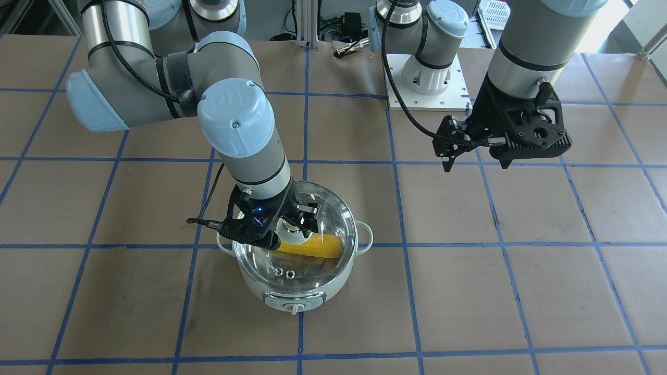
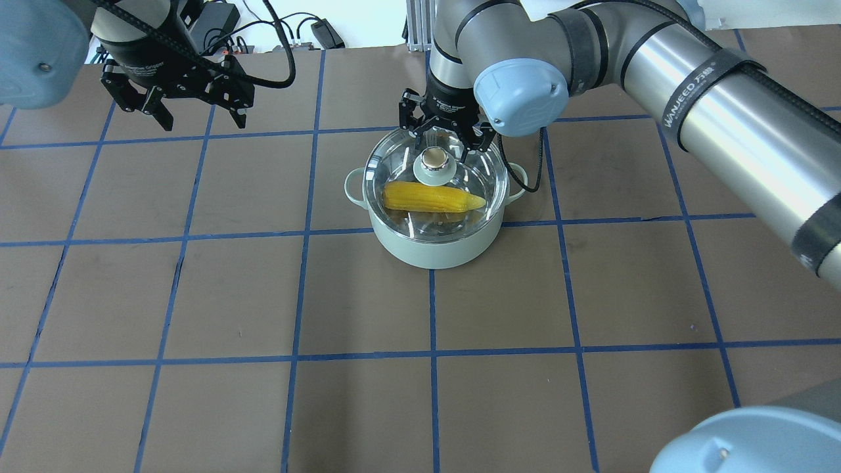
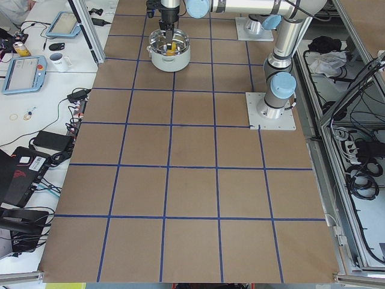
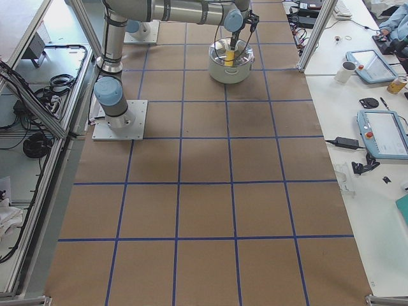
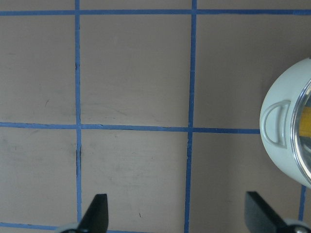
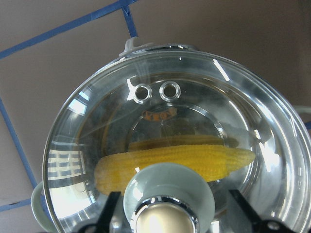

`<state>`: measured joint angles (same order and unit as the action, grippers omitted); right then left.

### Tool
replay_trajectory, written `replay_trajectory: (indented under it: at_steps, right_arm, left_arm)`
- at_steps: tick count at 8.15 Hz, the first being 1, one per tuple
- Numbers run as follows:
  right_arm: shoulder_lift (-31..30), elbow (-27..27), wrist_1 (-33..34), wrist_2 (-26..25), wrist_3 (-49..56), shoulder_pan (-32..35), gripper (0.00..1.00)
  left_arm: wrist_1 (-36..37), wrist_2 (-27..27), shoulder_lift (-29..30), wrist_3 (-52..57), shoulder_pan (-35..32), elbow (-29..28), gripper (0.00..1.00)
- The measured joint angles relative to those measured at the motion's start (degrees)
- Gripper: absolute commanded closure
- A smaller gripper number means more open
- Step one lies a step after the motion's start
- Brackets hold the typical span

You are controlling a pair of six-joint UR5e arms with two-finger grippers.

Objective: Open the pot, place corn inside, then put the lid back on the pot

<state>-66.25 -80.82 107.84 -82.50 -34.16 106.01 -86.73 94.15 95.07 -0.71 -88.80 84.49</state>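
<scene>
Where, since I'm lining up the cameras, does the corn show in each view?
Front-facing: corn lower centre, under the lid.
Overhead: corn upper centre.
Exterior left: corn a yellow speck near the top.
Exterior right: corn a yellow speck near the top.
Left wrist: corn a sliver at the right edge.
Right wrist: corn centre, behind glass.
Shared landmark: the pot holding it.

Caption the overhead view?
Right gripper open astride the knob; lid on the pot, corn inside; left gripper open, apart.
</scene>
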Motion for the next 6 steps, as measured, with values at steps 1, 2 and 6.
replay_trajectory:
  at_steps: [1,2,6]
  right_arm:
    - [-0.2,0.0,0.0,-1.1,0.5,0.0,0.0]
    - [-0.7,0.3,0.0,-2.1,2.1,-0.2,0.0]
    - [-10.9,0.6,-10.2,-4.6,19.8,-7.0,0.0]
  left_arm:
    - [-0.1,-0.6,0.0,0.1,0.7,0.0,0.0]
    - [-0.3,-1.5,0.0,0.2,1.1,0.0,0.0]
    - [-0.3,-5.2,-0.6,-0.3,1.3,0.3,0.0]
